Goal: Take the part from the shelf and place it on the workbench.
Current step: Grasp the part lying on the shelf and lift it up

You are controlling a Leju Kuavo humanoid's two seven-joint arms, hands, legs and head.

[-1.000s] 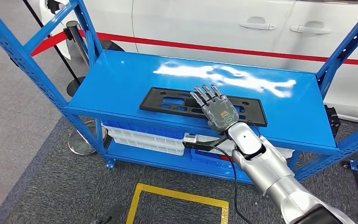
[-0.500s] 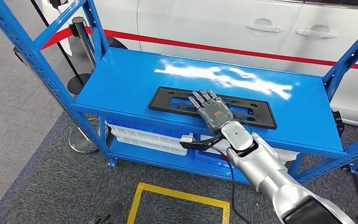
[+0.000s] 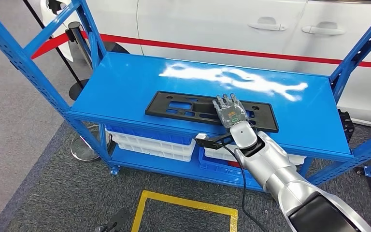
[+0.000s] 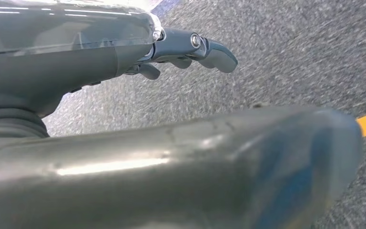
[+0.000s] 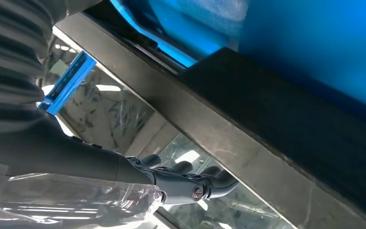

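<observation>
right hand lying flat and unclenched on the black plastic frame, grabbing step, next it needs fingers curling under the edge

The shelf is painted bright blue with a white glare patch toward its back edge, and the part lying along its front edge is matt black. The right hand is seen in dark grey with an orange marking on its back, on a silver arm, while the left hand is shown dark grey over speckled grey carpet crossed by a yellow line. Blue and white bins are visible on the lower tier, and a white car with a red barrier tape in front of it is seen behind.
</observation>
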